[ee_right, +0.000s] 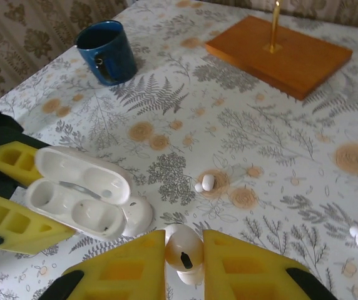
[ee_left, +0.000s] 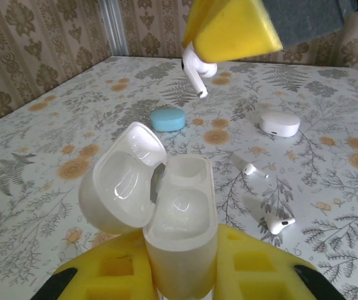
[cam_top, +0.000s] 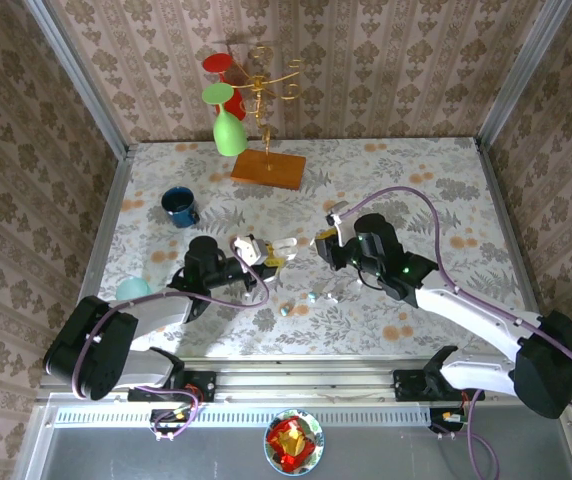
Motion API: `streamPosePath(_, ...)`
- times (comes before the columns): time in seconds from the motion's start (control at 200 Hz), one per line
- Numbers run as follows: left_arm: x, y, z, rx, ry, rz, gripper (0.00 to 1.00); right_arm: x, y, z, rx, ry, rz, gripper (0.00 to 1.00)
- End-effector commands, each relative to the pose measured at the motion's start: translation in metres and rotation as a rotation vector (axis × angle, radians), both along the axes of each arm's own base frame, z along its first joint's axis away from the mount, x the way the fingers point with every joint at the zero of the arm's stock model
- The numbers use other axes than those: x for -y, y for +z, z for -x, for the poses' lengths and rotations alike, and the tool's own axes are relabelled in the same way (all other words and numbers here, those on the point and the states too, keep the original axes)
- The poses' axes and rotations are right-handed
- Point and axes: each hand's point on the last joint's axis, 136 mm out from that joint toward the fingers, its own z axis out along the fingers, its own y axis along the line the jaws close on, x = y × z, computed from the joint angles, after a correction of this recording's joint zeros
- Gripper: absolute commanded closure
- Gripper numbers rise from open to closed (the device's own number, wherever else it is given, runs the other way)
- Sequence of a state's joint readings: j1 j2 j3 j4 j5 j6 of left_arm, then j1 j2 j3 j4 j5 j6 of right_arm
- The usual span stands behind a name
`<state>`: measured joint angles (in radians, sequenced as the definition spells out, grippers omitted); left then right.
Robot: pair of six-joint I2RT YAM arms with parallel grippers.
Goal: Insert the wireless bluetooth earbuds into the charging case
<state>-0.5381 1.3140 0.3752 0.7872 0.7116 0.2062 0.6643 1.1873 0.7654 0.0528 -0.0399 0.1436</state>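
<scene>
The left claw is clamped around the lower body of the charging case, and the lid is swung wide open to that claw's left. Both sockets look empty from the right wrist view, so nothing is seated yet. The right claw is pinched shut on a single earbud, stem hanging down. From the left wrist it hovers ahead of and above the open case, close but clearly apart. So the set-up looks done: case presented, bud in hand. The insertion itself is all to come, and more remains after it, since loose earbuds lie on the table just ahead and to the right of the left claw, with another pair just in front of the right claw. Room looks generous. The gap between the two claws is open, with nothing standing in it. The closed blue case and white case sit well beyond the left claw. The blue mug and wooden stand are far ahead of the right claw. The tight spot, by the look of it, is the raised lid edge beside the sockets, and the yellow fingers crowding each other as the bud comes in.
</scene>
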Motion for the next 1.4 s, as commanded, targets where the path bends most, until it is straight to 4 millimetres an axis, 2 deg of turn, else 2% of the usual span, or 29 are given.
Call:
streamPosePath(0.0,0.008,0.008,0.007,0.002,-0.072,0.011,1.00,-0.009,0.027,-0.003,0.130,0.033,0.039,0.80)
streamPosePath(0.305,0.013,0.010,0.012,-0.048,-0.125,0.028,1.00,-0.042,0.035,0.004,0.194,0.129,0.056,0.80)
streamPosePath(0.465,0.013,0.011,0.008,-0.058,-0.102,0.036,1.00,-0.058,0.034,0.010,0.195,0.184,0.065,0.80)
streamPosePath(0.905,0.016,0.021,0.008,-0.061,-0.112,0.083,1.00,-0.072,0.021,0.015,0.182,0.228,0.085,0.80)
streamPosePath(1.195,0.017,0.020,0.007,-0.077,-0.112,0.088,1.00,-0.082,0.020,0.017,0.182,0.257,0.073,0.80)
streamPosePath(1.395,0.017,0.020,0.006,-0.080,-0.111,0.098,1.00,-0.089,0.011,0.024,0.150,0.313,0.082,0.80)
